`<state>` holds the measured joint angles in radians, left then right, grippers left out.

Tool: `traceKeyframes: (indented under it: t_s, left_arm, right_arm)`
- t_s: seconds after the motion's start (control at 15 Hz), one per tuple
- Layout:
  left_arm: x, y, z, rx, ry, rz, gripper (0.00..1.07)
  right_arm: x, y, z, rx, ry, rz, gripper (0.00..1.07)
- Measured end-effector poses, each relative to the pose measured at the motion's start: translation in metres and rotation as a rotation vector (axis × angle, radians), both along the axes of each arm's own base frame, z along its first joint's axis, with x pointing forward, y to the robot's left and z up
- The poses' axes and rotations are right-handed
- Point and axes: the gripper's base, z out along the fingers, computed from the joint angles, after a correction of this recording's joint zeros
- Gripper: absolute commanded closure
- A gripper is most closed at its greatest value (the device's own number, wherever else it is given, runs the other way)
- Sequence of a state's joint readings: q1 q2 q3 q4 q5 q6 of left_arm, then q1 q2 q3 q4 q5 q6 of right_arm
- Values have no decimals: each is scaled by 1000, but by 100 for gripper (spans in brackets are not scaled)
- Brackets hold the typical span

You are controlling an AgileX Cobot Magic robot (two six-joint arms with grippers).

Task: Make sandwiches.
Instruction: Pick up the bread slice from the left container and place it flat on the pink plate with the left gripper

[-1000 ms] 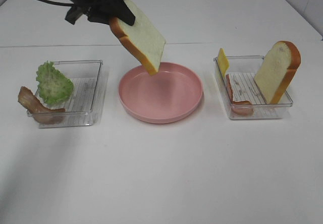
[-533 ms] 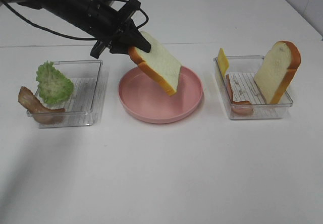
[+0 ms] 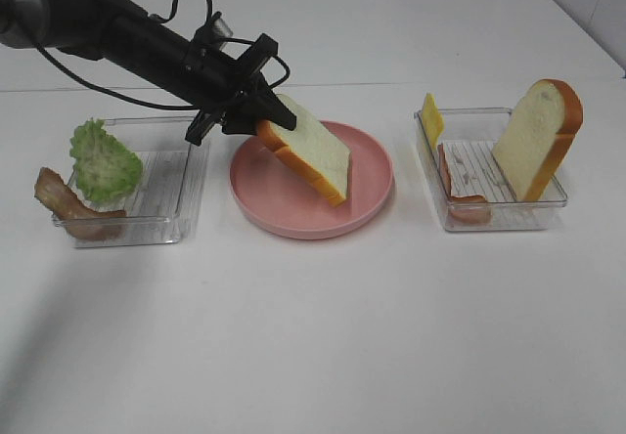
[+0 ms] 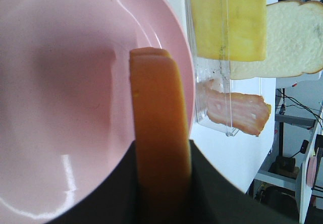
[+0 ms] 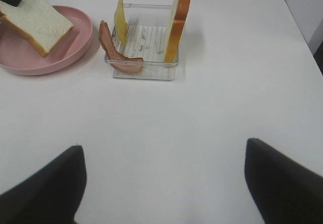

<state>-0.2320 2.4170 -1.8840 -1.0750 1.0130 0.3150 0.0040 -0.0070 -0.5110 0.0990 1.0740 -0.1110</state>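
Bread slice [image 3: 308, 155] is in the left fingers [image 3: 266, 111], clamped shut on its crust at the top edge. It hangs tilted over the pink plate [image 3: 284, 217], low corner down inside the rim. Can't tell if that corner touches the plate floor or sits just above it.

Right fingers [image 5: 48, 183] are spread wide with nothing between them, parked over bare counter [image 3: 313, 336] on the near right, well clear of the work.

Stock:
- left tray [image 3: 186, 185]: lettuce [image 3: 103, 160], 1 bacon strip [image 3: 68, 204] draped over its left wall
- right tray [image 3: 489, 221]: cheese [image 3: 431, 119] leaning on the far-left wall, second bacon strip [image 3: 458, 197], second slice [image 3: 536, 136] standing upright on the right

My read: step 1 of the stack, laying the base slice. Nothing is layered yet, so the task is barely started.

Next move calls for tipping the slice flat, letting go low so it lands centred instead of propped on the rim, then backing the left arm out to the left. Lettuce looks like the nearest follow-up for that arm.
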Motion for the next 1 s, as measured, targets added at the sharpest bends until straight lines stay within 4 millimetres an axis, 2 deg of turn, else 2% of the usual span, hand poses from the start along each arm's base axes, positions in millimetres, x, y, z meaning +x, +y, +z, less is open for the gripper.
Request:
traceKeyframes:
  t_s: [0.6, 0.67, 0.87, 1.0]
  left_arm:
    - [1, 0, 0, 6, -21, 5, 34]
    - [2, 0, 0, 7, -23, 5, 29]
    - [1, 0, 0, 8, -26, 1, 28]
    - [-2, -9, -1, 45, -65, -35, 28]
  right_arm:
    - [0, 0, 0, 0, 0, 0, 27]
    - [0, 0, 0, 0, 0, 0, 27]
    - [0, 0, 0, 0, 0, 0, 27]
    - [0, 0, 0, 0, 0, 0, 27]
